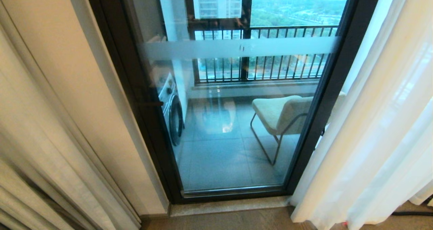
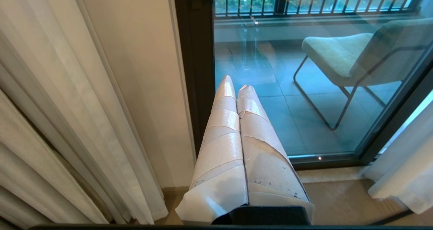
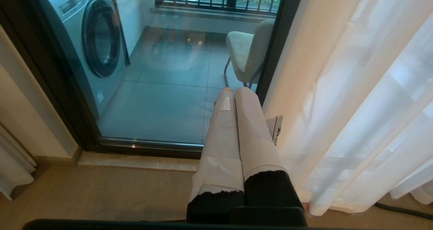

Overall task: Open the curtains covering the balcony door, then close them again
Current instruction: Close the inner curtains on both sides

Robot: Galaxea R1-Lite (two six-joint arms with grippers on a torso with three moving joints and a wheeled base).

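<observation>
The balcony door (image 1: 236,121) stands uncovered in front of me, clear glass in a dark frame with a frosted band across it. Cream curtains (image 1: 40,148) hang bunched at the left, and sheer white curtains (image 1: 379,128) hang gathered at the right. Neither arm shows in the head view. My left gripper (image 2: 236,84) is shut with nothing in it, pointing at the door frame's left post, apart from the left curtains (image 2: 50,115). My right gripper (image 3: 235,91) is shut and empty too, close beside the sheer curtains (image 3: 355,105).
Behind the glass stand a washing machine (image 3: 91,37) at the left and a beige chair (image 1: 280,111) at the right, with a black railing (image 1: 267,54) beyond. A stone sill (image 1: 230,206) meets the wooden floor. A black cable (image 3: 402,209) lies under the right curtain.
</observation>
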